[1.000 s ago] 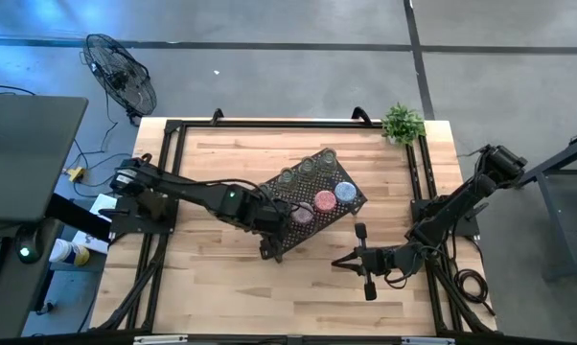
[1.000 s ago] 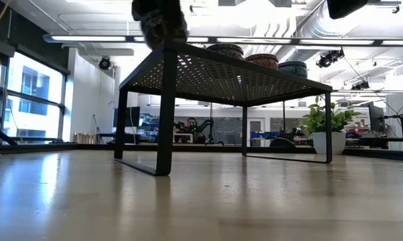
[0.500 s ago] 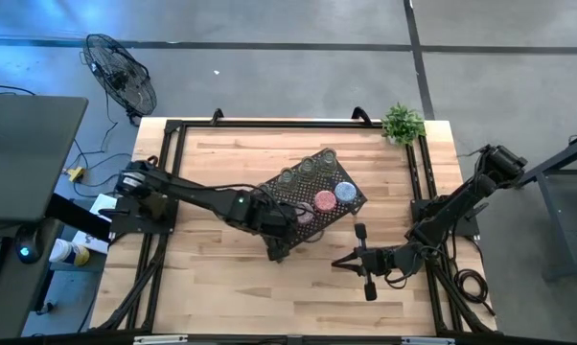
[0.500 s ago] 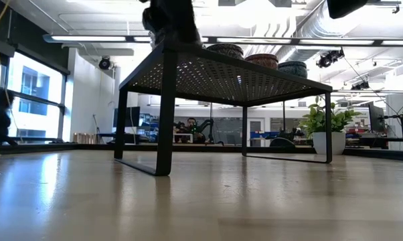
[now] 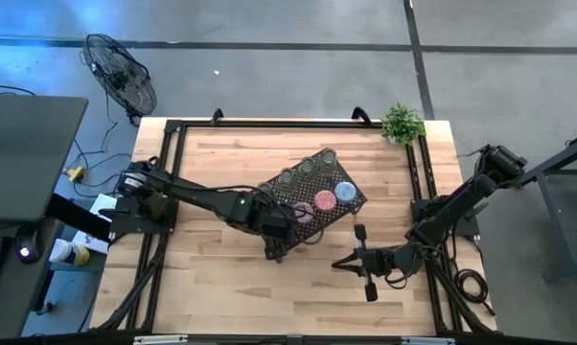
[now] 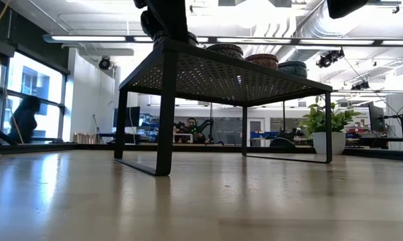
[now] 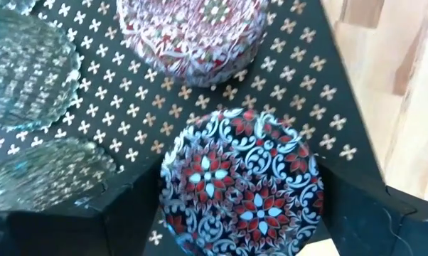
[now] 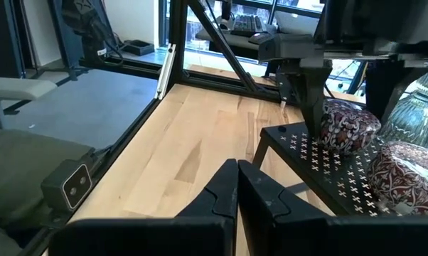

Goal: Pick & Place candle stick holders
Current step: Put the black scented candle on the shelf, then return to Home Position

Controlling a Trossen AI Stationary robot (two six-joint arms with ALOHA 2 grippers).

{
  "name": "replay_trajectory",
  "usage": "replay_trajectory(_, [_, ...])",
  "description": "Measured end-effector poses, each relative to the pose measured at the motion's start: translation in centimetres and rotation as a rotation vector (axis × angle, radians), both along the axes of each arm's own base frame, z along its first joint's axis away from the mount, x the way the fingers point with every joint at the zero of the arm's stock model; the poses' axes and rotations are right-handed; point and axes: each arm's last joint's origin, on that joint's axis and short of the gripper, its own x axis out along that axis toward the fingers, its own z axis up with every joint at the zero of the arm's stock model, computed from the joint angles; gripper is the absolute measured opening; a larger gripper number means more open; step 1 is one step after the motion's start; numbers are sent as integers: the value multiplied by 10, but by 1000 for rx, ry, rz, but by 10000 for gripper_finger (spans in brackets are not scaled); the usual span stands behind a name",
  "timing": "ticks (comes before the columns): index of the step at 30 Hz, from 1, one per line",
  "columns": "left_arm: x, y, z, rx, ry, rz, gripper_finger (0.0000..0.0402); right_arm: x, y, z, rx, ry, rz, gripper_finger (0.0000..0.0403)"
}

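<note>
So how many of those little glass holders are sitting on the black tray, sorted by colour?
Clear greenish holders: 4
Patterned coloured holders: 4 (the one at the tray's near corner is hidden in the high view)
Total: 8

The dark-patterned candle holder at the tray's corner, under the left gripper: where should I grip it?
Grip the dark-patterned holder across its round side wall, coming straight down. It sits flat on the mesh tray, and the left gripper fingers already stand open on either side. The pink holder is close by, so probably keep the fingers off that side.
</note>
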Motion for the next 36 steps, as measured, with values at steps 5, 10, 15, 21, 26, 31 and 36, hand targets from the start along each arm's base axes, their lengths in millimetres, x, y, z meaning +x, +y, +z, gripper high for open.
replay_trajectory(5, [0,0,0,11,-1,-8,335,0,0,0,-1,0,0,2])
replay_trajectory(10, [1,0,4,16,-11,-21,336,0,0,0,-2,0,0,1])
replay_trajectory(15, [2,0,9,19,-27,-36,337,0,0,0,-1,0,0,2])
replay_trajectory(21, [3,-1,17,22,-48,-54,336,0,0,0,-2,0,-1,1])
replay_trajectory(26, [3,-6,28,46,-71,-119,311,0,0,0,-2,0,0,1])
replay_trajectory(31, [-13,-29,44,168,-103,-211,236,0,0,0,-5,0,0,1])
replay_trajectory(36, [-45,-58,59,228,-133,-243,136,0,0,-1,-5,2,7,0])
